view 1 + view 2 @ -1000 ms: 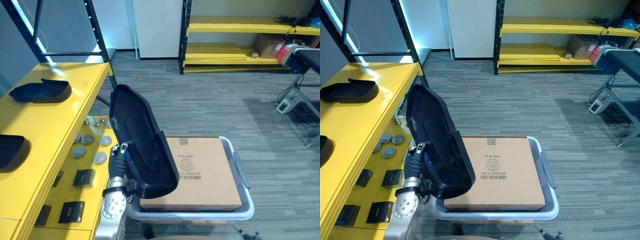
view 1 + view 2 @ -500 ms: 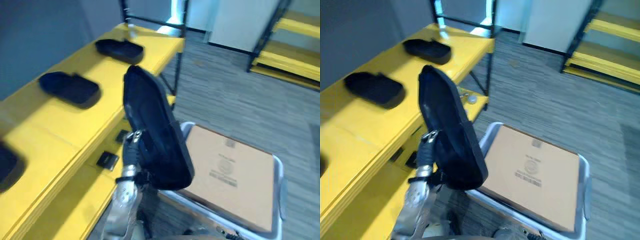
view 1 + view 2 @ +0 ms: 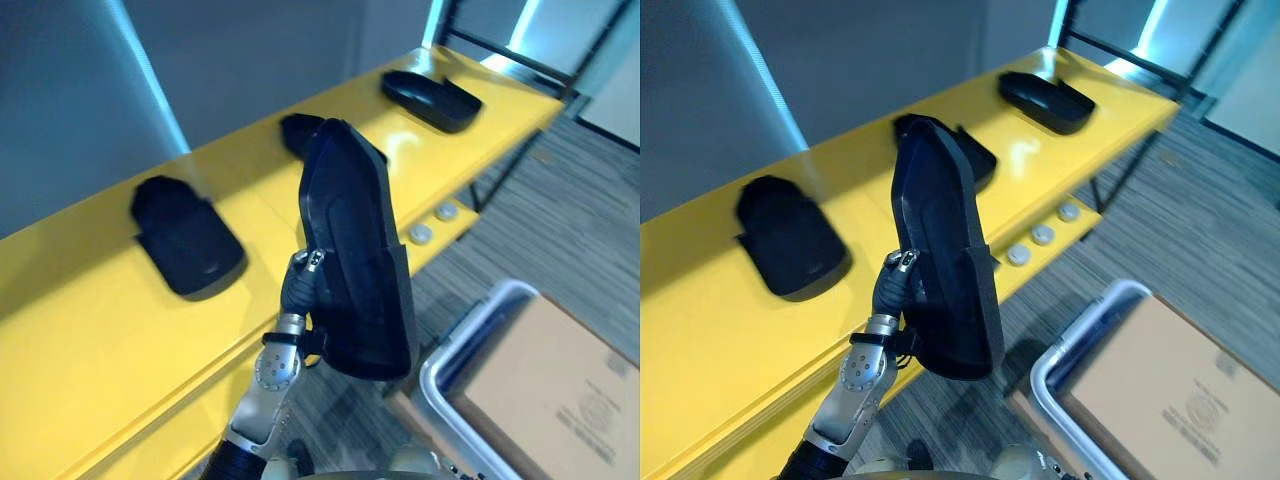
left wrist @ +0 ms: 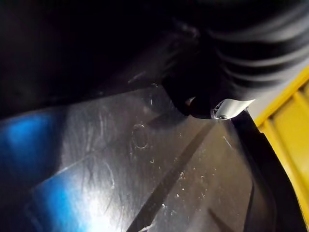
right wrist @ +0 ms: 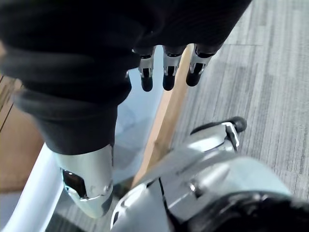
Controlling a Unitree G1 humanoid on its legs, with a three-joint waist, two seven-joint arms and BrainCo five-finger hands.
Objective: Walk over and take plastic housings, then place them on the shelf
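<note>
My left hand (image 3: 299,287) is shut on a large black plastic housing (image 3: 355,260), held upright in front of the yellow shelf (image 3: 90,320). The left wrist view looks into the housing's glossy inner face (image 4: 145,169), with my thumb (image 4: 212,104) pressed on it. Three more black housings lie on the shelf top: one at the left (image 3: 188,238), one (image 3: 298,130) partly hidden behind the held housing, and one further along (image 3: 432,98). My right hand (image 5: 167,72) hangs by the bin with relaxed, straight fingers and holds nothing.
A grey bin (image 3: 450,370) holding a cardboard box (image 3: 560,400) stands on the floor at the lower right. Round grey discs (image 3: 422,233) lie on a lower yellow shelf level. A black shelf upright (image 3: 470,40) rises at the far end.
The camera has swung left toward the yellow shelf, so the bin now sits at the lower right. The housing stays upright in my left hand and is now closer to the shelf top.
</note>
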